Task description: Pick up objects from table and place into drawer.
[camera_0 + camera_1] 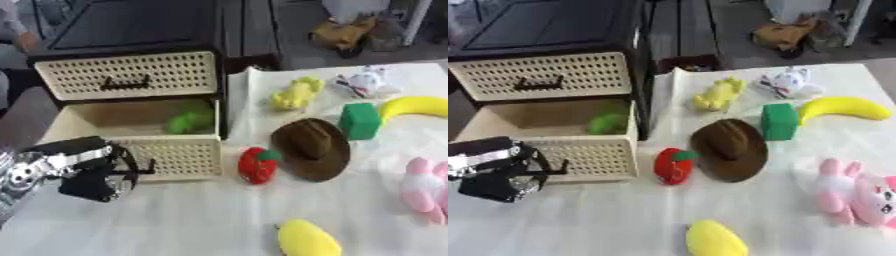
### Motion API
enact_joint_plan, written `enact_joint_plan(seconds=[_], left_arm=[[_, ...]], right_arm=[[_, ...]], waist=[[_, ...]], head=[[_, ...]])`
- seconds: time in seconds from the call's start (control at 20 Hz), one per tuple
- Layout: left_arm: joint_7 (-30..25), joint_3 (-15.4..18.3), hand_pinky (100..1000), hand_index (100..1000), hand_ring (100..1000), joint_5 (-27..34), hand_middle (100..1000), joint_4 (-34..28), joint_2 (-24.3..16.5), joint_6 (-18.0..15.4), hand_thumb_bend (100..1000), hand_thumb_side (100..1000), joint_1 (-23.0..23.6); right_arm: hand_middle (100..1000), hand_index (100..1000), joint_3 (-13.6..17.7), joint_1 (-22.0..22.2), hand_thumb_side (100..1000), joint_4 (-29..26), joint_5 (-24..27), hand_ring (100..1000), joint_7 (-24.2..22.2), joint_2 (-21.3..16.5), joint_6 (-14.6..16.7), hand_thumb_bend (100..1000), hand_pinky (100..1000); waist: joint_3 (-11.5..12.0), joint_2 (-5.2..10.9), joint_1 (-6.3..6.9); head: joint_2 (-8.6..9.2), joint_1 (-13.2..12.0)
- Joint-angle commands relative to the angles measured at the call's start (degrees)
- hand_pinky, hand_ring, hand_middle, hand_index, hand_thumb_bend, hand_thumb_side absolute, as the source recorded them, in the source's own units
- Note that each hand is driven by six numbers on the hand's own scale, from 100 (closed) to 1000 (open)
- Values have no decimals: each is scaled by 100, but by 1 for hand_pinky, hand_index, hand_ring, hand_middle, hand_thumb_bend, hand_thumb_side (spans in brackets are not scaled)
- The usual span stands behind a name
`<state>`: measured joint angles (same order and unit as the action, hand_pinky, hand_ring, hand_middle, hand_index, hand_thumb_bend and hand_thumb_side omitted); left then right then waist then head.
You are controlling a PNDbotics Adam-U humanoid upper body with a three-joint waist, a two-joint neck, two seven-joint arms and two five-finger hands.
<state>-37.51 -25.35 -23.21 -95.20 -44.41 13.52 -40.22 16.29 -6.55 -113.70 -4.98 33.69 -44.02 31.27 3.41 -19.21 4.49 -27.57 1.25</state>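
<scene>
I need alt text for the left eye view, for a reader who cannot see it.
The robot's left hand hangs at the front of an open lower drawer that holds a green object. On the white table to its right lie a red apple toy, brown hat, green block and banana.

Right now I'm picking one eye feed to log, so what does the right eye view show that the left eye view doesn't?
Only the right eye shows the pink plush rabbit nearly whole. Only the left eye shows a person's hand at the far-left edge. Both share the open cream drawer holding a green toy, the red plush apple, the brown hat and the left hand.
</scene>
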Motion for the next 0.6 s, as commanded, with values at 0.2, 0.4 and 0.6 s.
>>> enact_joint_plan(seconds=[0.2, 0.4, 0.6], left_arm=[[183, 74, 134, 756, 195, 25, 193, -394, -321, 62, 100, 587, 133], [322, 109, 131, 755, 195, 96, 192, -582, -379, 144, 100, 590, 274], [386, 121, 131, 753, 196, 146, 192, -766, -426, 209, 100, 592, 402]], right_arm=[[593, 752, 88, -20, 1000, -89, 2, 893, 39, -101, 22, 276, 648], [593, 752, 94, -1, 1000, -89, 1, 894, 49, -91, 26, 273, 649], [594, 753, 97, 7, 1000, -89, 10, 893, 53, -88, 31, 270, 649]], waist=[[0, 135, -39], [34, 144, -43], [56, 157, -53]], head=[[34, -17], [30, -19], [24, -20]])
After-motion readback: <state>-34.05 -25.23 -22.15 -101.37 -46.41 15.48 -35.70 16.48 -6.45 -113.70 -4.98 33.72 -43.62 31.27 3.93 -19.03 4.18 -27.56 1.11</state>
